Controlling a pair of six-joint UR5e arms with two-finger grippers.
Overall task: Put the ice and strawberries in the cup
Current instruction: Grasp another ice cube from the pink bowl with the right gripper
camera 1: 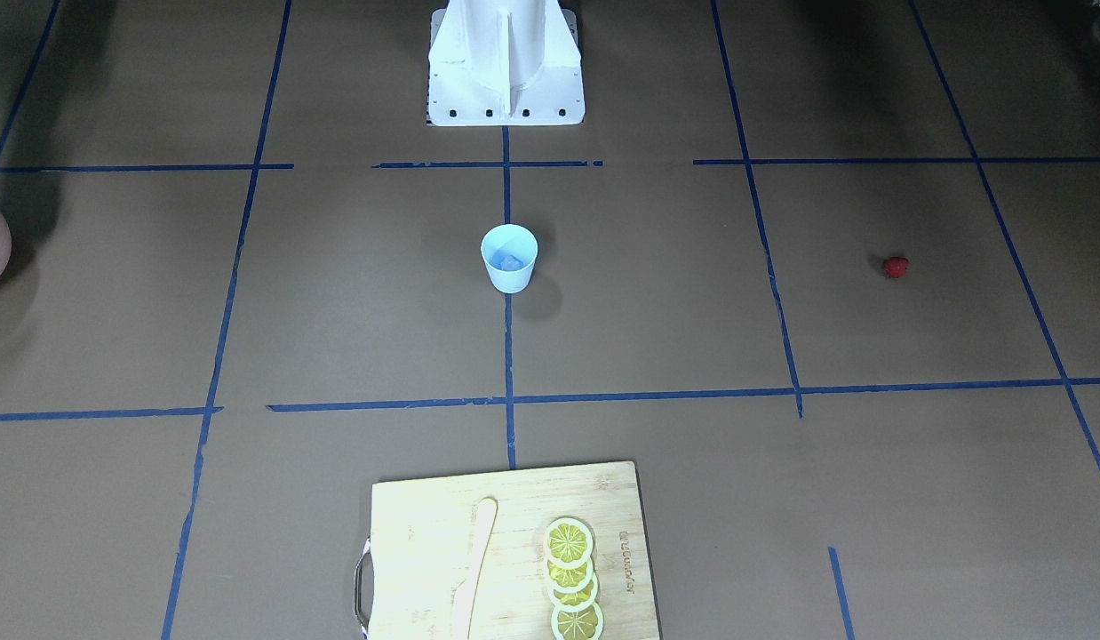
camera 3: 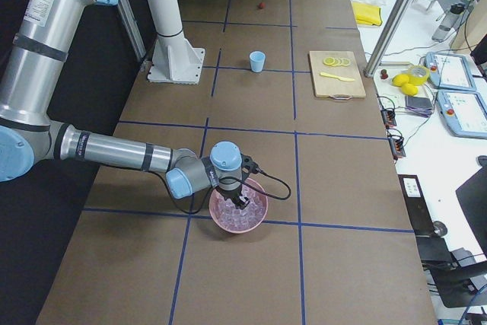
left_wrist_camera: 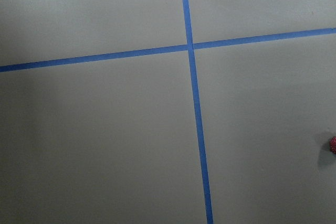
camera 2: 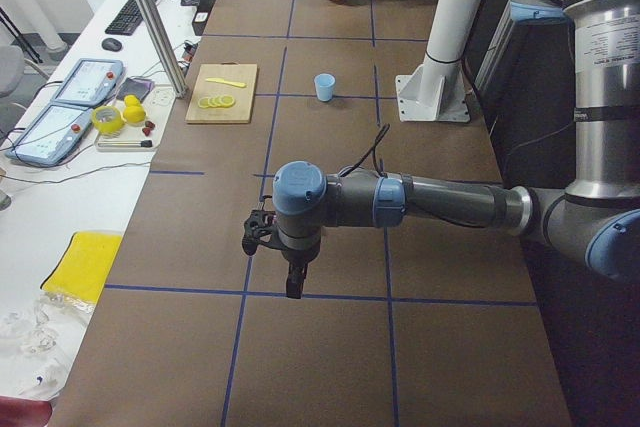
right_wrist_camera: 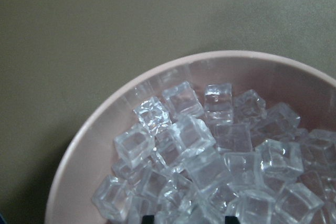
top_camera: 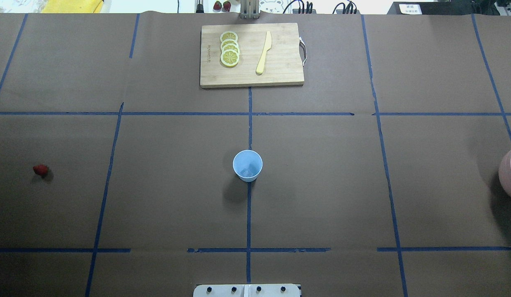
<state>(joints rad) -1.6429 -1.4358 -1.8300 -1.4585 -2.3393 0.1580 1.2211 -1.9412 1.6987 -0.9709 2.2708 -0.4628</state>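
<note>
Overhead exterior, ice [top_camera: 248,170] in cup [top_camera: 240,160], strawberry [top_camera: 41,169] well apart

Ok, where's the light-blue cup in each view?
Front-facing: cup at centre, on the blue tape line.
Overhead: cup at centre, same line.
Exterior left: cup far, upper middle.
Exterior right: cup far, upper middle.
Left wrist: not in it.
Right wrist: not in it.
Shared landmark: cutting board, across the cup from the robot's base.

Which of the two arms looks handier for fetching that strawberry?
Left. The strawberry lies on the robot's left side, showing at the left wrist view's edge; the right gripper is far off at the pink bowl.
</note>
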